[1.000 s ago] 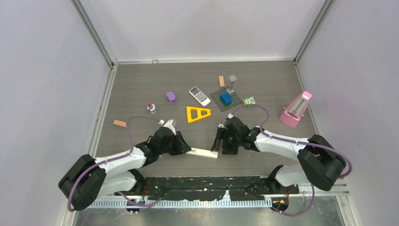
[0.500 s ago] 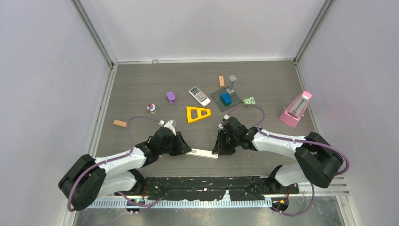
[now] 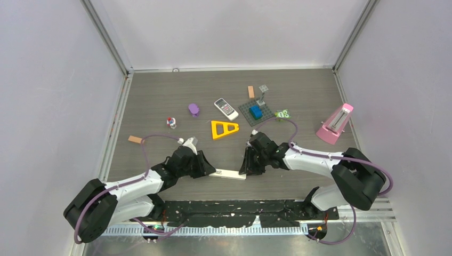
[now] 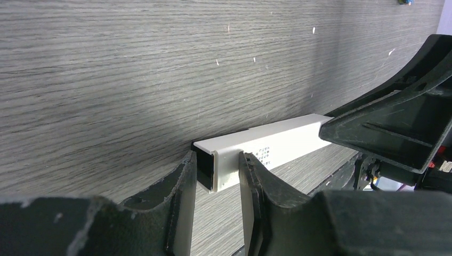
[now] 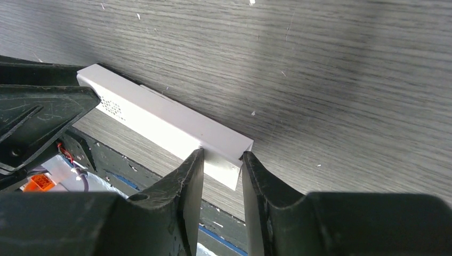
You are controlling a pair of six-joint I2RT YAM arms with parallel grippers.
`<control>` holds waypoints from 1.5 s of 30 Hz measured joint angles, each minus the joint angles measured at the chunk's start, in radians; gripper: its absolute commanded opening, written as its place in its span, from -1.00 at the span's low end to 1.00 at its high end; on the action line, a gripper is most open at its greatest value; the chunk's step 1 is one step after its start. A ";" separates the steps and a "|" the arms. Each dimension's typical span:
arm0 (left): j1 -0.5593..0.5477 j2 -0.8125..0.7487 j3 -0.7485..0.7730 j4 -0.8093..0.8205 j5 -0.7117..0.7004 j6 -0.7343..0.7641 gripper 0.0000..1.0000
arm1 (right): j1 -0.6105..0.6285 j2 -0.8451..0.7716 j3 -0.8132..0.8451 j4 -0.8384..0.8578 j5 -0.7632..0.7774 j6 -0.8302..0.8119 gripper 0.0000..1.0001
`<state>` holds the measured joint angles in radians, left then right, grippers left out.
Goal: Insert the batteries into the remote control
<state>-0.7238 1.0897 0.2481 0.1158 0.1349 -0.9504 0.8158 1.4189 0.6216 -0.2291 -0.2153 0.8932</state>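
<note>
Near the middle of the table's (image 3: pixel 160 96) near edge, one remote control (image 3: pixel 229 174) is seen lying flat on the dark, wood-grained surface. It is a long, slim white bar of smooth plastic with square-cut ends, and fine print is visible on one face in the left wrist view. It is gripped at both ends. The left gripper (image 4: pixel 216 160) is closed narrowly on its left end, with both black moulded fingers (image 4: pixel 181 192) pressed against the sides and a dark hollow shown at that end. The right gripper (image 5: pixel 222 156) is likewise clamped on the right end, its two fingers (image 5: pixel 256 192) touching the white casing. Farther back, around the middle of the table, are counted one yellow triangular frame (image 3: pixel 224 129), one purple rounded piece (image 3: pixel 193 109), one small keypad device (image 3: pixel 226 109) and one grey studded plate (image 3: pixel 266 118) carrying one blue brick (image 3: pixel 256 111). One orange stick (image 3: pixel 250 92) lies near the far edge and a second orange stick (image 3: pixel 135 140) near the left edge. One pink metronome (image 3: pixel 335 124) is stood towards the right edge.
</note>
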 measured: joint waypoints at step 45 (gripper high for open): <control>0.010 -0.077 -0.135 0.203 -0.039 -0.023 -1.00 | 0.159 0.121 0.204 -0.193 0.201 0.097 0.41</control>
<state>-0.7136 1.0130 0.1131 0.3183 0.0963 -0.9733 0.9749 1.5394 0.8253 -0.4225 -0.0147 0.9901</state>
